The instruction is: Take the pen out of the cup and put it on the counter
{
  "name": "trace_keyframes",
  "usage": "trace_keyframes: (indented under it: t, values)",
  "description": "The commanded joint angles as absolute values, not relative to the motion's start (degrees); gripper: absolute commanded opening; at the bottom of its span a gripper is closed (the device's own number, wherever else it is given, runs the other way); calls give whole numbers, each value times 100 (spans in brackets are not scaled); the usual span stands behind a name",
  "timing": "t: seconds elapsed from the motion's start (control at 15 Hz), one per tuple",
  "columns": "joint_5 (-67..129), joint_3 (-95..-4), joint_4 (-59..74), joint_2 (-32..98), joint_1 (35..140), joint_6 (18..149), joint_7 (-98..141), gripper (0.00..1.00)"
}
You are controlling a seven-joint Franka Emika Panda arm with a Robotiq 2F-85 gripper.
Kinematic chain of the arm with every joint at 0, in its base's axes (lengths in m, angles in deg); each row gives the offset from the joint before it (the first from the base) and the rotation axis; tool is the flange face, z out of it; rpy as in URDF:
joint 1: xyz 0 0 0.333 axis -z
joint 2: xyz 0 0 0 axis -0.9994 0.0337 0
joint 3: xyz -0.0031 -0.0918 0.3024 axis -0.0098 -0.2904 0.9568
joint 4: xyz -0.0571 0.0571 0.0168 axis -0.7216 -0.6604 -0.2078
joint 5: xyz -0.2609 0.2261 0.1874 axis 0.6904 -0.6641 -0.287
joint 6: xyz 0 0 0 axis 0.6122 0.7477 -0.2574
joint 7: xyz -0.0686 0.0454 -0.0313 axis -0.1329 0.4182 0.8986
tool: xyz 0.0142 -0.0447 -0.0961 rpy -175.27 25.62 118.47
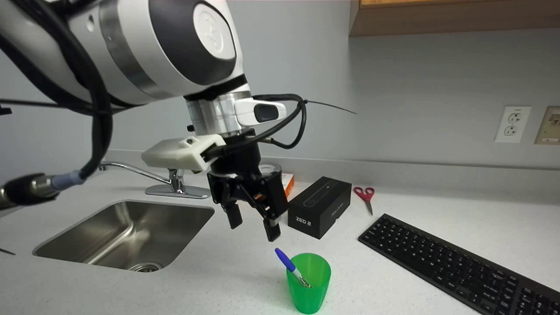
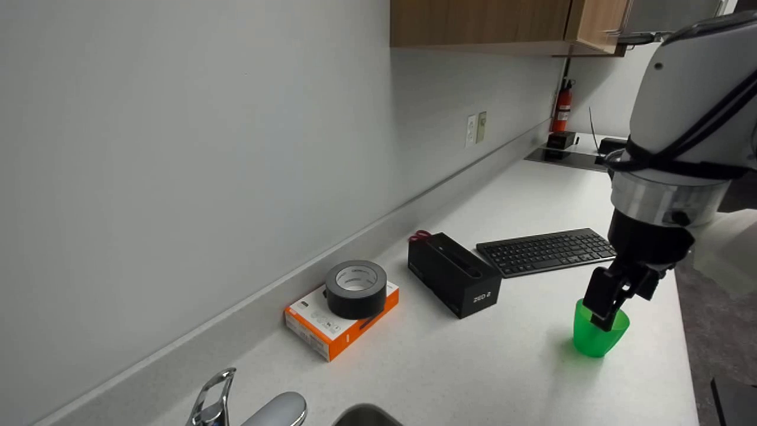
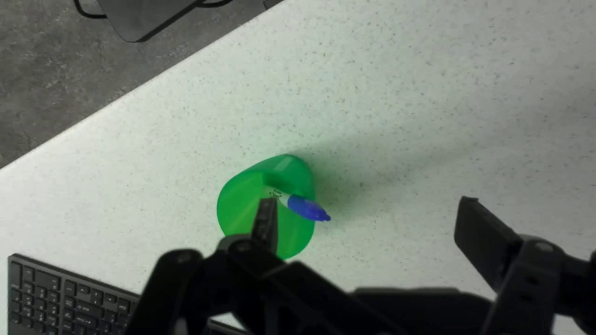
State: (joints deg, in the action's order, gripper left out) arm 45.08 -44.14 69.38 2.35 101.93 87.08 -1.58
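We see the tool (image 3: 368, 207) above the surface (image 1: 236, 280), its two fingers spread wide. The pen (image 1: 285, 259) is in the cup (image 1: 311, 293): it leans at a slant, blue cap up and reaching past the rim, white barrel down inside. The cup, green and translucent, stands upright on the surface. In the wrist view we find the cap pointing toward the space between the fingers; one finger covers part of the cup there, while its partner has the surface beneath it. In an exterior view we see the fingertips (image 1: 272, 232) near the pen's cap and apart from it. Beyond the cup we have the box (image 1: 321, 208), black and marked ZED 2, with the scissors (image 1: 366, 197) near it and the keyboard (image 1: 437, 258) off to one side. In an exterior view a roll of tape (image 2: 356, 305) rests on a carton (image 2: 313, 318) of orange and white near the wall (image 2: 207, 148). The sink (image 1: 118, 227) is set into the surface, and the faucet (image 1: 176, 181) stands behind it. We also see an outlet (image 1: 512, 124) on the wall, below the cupboard (image 1: 455, 19).
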Motion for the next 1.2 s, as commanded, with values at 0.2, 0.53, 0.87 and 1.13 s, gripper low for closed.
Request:
trace_keyframes:
  t: [0.2,0.53,0.87,1.13]
  values:
    - [5474,-4582,6616,1096,10297,8947,-1267,100]
    - [5866,-4785,6377,1370,10168,8773,-1726,100]
    - [5863,-4924,6220,1628,10048,8720,-1883,58]
    - [5790,-5033,6102,1756,9969,8690,-1922,25]
